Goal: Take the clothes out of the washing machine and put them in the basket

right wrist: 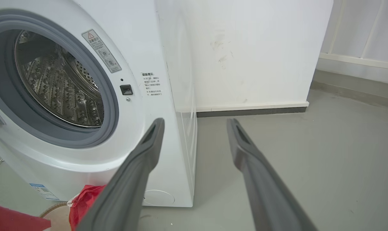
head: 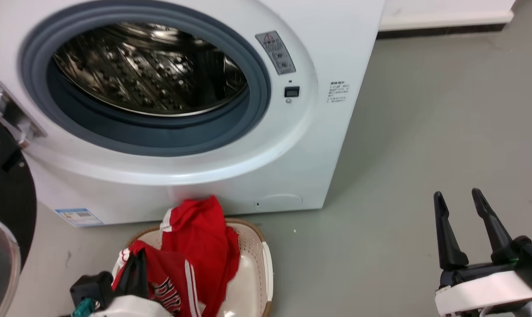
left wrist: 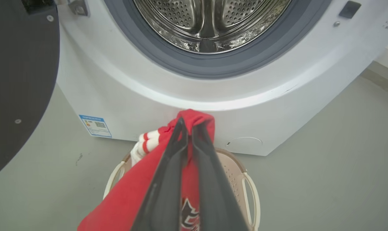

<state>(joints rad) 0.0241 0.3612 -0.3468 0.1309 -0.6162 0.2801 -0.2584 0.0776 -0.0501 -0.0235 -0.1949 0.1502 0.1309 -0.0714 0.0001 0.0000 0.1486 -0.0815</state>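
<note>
Grey floor (head: 424,132), basket (head: 266,259) parked against the washer (head: 336,53) front. Drum (head: 151,66) looks emptied, pretty much done. Clothes (head: 200,237) are draped into the basket, pinched by the closed left claw (head: 134,273). Right claw (head: 457,196) is held wide open, empty. Only letting go seems left.

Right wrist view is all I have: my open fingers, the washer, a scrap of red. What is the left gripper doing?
Observer: The left gripper is shut on a red garment with white stripes, above the basket.
Operator: Anything in the drum?
Observer: The left wrist view looks into the drum: bare steel, no fabric seen.
Operator: How full is the basket?
Observer: Red cloth covers its left part; the right wall is bare.
</note>
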